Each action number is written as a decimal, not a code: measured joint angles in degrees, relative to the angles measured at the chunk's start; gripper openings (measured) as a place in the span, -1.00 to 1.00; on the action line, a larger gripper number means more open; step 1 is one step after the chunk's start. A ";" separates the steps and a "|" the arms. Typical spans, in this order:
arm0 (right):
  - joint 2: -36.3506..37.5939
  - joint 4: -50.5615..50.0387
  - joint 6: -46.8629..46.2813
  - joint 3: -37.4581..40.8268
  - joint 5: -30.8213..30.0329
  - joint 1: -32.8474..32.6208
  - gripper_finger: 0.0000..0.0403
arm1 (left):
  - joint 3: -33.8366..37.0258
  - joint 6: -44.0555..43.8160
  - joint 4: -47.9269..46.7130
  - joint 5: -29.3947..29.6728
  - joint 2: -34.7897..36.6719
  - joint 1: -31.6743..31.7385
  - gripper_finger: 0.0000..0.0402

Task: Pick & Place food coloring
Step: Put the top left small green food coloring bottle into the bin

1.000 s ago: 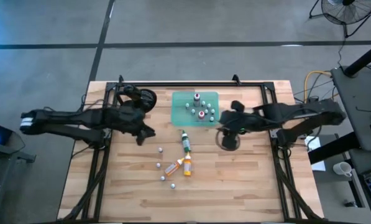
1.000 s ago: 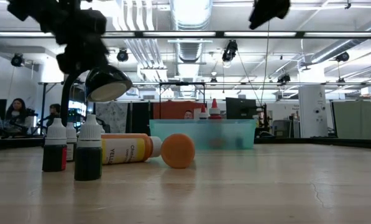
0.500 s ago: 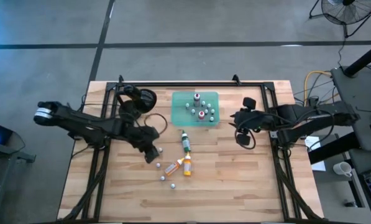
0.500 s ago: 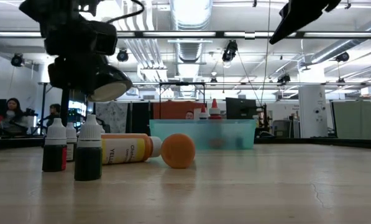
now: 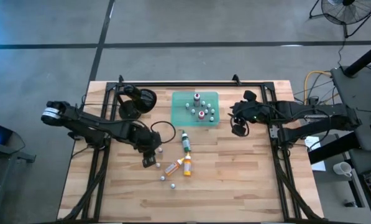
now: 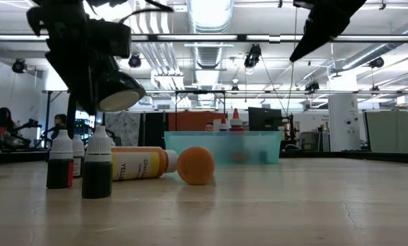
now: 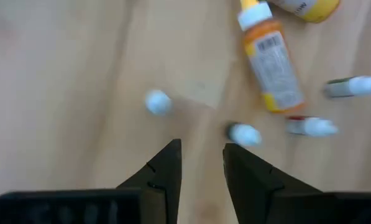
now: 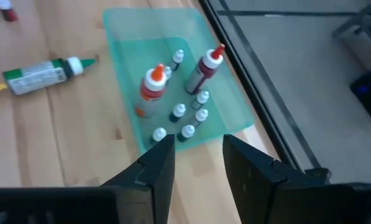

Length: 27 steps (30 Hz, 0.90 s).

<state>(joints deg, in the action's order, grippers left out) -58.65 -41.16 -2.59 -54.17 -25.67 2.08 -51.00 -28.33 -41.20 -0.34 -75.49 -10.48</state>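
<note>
Left claw point(image 5: 149, 160) has moved in from surface's left side, now low over small bottles point(image 5: 160, 164) mid-surface, fingers narrowly parted, empty. Right claw point(image 5: 238, 129) pulled back beside tray point(image 5: 180, 99), narrowly parted, empty. Pick looks imminent.

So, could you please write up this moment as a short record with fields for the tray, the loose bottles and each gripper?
tray: translucent green tray at the table's far middle, holding two larger red-capped bottles and several small white-capped ones
lying bottles: green bottle near the tray; two orange-yellow bottles just past it
small bottles on wood: several white-capped ones standing around the orange-yellow pair
left gripper: low over the small bottles, jaws slightly apart, holding nothing
right gripper: beside the tray's right edge, jaws slightly apart, holding nothing
</note>
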 joint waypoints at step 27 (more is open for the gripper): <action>0.09 -0.12 -1.90 -0.81 0.20 3.22 -0.39 | 1.55 23.95 9.33 5.21 -7.50 1.38 -0.55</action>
<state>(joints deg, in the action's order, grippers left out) -58.57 -41.29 -4.49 -54.98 -25.47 5.30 -49.45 -4.38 -31.86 4.86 -82.99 -9.10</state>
